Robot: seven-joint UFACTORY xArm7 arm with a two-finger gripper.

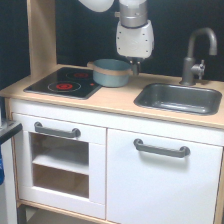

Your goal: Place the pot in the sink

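Observation:
The light blue-grey pot (110, 73) with a tan rim band stands on the wooden counter, at the right edge of the black stovetop (64, 82). My gripper (135, 65) hangs from the white wrist right at the pot's right rim and handle. Its fingertips are small, dark and partly hidden, so I cannot tell if they are open or closed on the pot. The dark grey sink (178, 99) lies to the exterior view's right of the pot and holds nothing. Its curved grey faucet (198, 47) stands behind it.
A tall wooden side post (42, 35) rises at the back left of the counter. Below the counter are white cabinet doors with grey handles (161, 148). A dark wall is behind the kitchen.

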